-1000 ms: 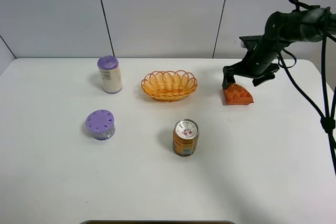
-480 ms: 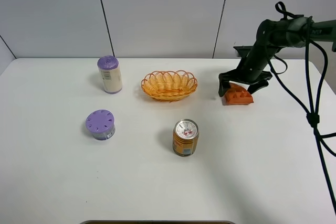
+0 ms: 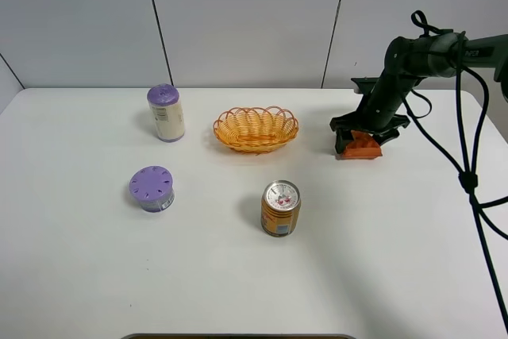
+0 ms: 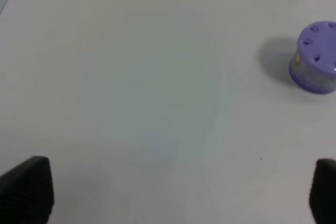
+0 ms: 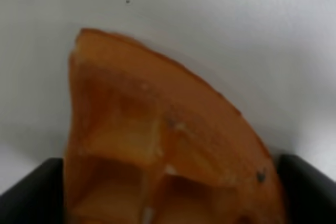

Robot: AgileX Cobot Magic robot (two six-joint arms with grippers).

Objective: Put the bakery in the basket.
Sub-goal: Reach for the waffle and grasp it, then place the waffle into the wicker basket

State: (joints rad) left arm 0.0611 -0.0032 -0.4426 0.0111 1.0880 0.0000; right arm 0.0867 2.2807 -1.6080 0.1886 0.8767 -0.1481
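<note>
The bakery, an orange-brown waffle wedge point(image 3: 359, 147), lies on the white table right of the basket point(image 3: 255, 129). The basket is an oval orange wicker one at the middle back, with nothing in it. My right gripper point(image 3: 364, 134) is low over the waffle, jaws open, one on each side of it. In the right wrist view the waffle point(image 5: 157, 140) fills the frame between the two black fingertips point(image 5: 31, 192), close to both. My left gripper point(image 4: 176, 192) is open and empty over bare table; it does not show in the exterior high view.
An orange drink can point(image 3: 280, 208) stands in front of the basket. A purple-capped bottle point(image 3: 166, 112) stands left of the basket. A low purple-lidded jar point(image 3: 152, 188) sits front left, also in the left wrist view point(image 4: 315, 59). Cables hang at the right.
My right gripper has moved down and slightly left, from above and behind the waffle to straddling it. The waffle and the other objects have not moved.
</note>
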